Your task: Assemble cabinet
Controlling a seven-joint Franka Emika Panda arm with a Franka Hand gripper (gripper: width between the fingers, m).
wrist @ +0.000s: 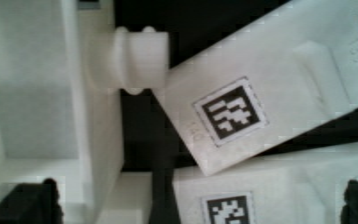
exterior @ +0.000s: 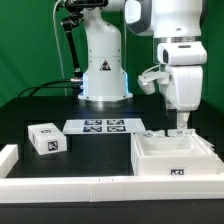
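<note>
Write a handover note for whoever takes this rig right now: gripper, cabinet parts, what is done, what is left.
Gripper: lowered at the back wall of the large cabinet box, on the exterior view's right. It is open and holds nothing.
Parts: the box sits open-topped on the table. A small tagged block lies apart on the exterior view's left, beside the marker board. The wrist view shows a tagged panel and a round knob-like part close by.
Done: nothing visibly joined to the box.
Left: likely fitting the loose block, and whatever the gripper is working on.
</note>
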